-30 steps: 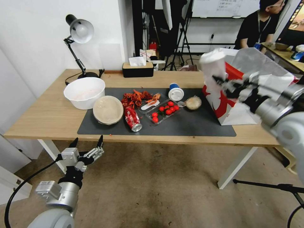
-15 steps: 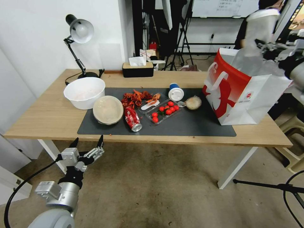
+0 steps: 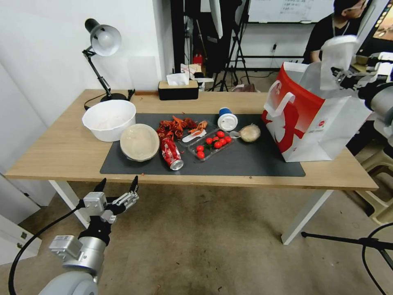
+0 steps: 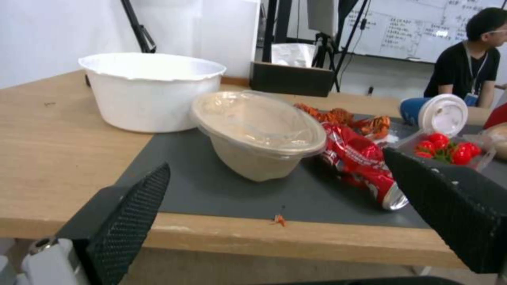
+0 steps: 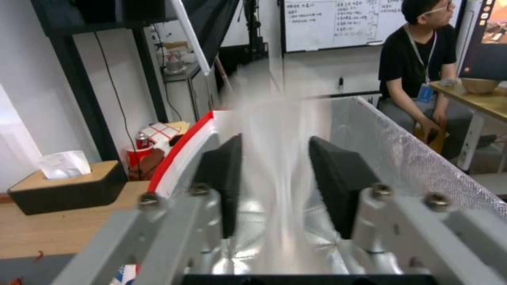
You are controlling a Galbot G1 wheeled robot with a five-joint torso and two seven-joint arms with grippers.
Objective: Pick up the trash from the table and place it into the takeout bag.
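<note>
Right claw (image 3: 342,76) is opening around the clear plastic cup (image 3: 336,61), its two black pads (image 5: 224,186) moving apart on either side, and it lets the cup go just above the open mouth of the large red-and-white paper takeout bag (image 3: 311,119) at the right end of the long light-wood table (image 3: 49,151). In the right wrist view the cup runs out between the pads, over the bag's silvery lined inside.

Such a cup looks light, thin-walled and smooth; I judge it would buckle under a hard squeeze and slip under a weak one, so a grip across the body suits it. The bag is soft paper and could tip if its rim were knocked.

Left claw (image 3: 118,187) hangs open in front of and a little above the table's near edge, well apart from everything. Straight ahead of it on the dark grey mat (image 3: 245,164) sit the round beige bowl (image 4: 259,134) with its clear lid and, just beside it, the red soda can (image 4: 359,162) lying on its side. Farther along lie the blue-white lidded cup (image 3: 226,119) and the small beige roundish lump (image 3: 250,133). The can seems stiff but apt to roll; the bowl is wide and probably best taken by its rim.
</note>
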